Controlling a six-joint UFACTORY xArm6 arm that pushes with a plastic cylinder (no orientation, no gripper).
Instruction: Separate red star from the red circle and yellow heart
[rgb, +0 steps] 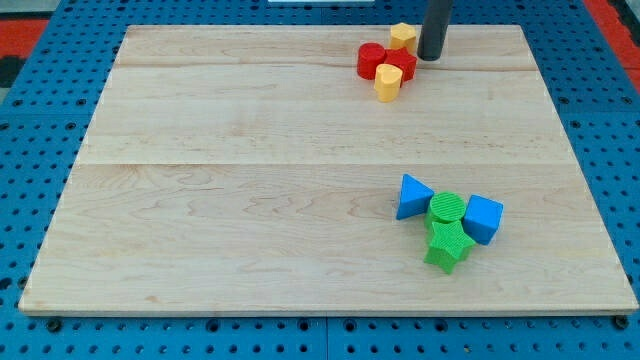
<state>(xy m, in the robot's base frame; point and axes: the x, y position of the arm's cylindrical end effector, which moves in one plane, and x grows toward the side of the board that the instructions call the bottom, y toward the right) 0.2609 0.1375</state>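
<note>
A red circle (371, 60), a red star (401, 64) and a yellow heart (387, 83) sit bunched together near the view's top, right of centre. The star touches the circle on its left, and the heart lies against both from below. A second yellow block (403, 37) sits just above the star; it is a hexagon. My tip (431, 57) stands just right of the red star and the upper yellow block, close to both; I cannot tell if it touches them.
A second cluster lies at the lower right: a blue triangle (412, 196), a green circle (447, 208), a blue cube (483, 218) and a green star (447, 245). The wooden board (250, 200) lies on a blue pegboard (40, 90).
</note>
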